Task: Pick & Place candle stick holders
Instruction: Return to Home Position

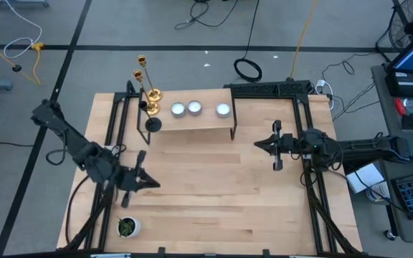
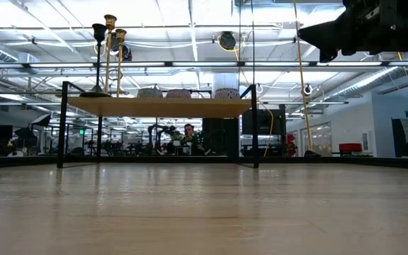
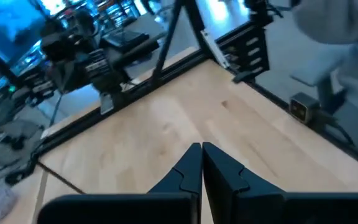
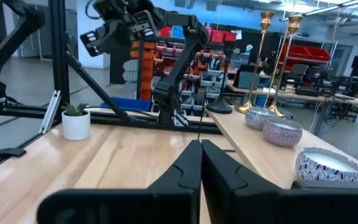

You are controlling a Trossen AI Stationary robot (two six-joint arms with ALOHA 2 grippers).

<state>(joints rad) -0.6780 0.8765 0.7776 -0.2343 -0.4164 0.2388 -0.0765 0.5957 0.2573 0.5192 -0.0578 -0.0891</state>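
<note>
Two gold candlesticks and a shorter black one stand on their round bases at the left end of a raised wooden shelf. Three tealight cups sit in a row on the shelf top. The right wrist view also shows the gold candlesticks and the cups. My left gripper is shut and empty over the table's near left part. My right gripper is shut and empty, right of the shelf and above the table, pointing toward the table's left edge.
A small green plant in a white pot stands at the table's near left corner. Black frame bars run along the table's left and right sides. Bare wood lies between the two grippers.
</note>
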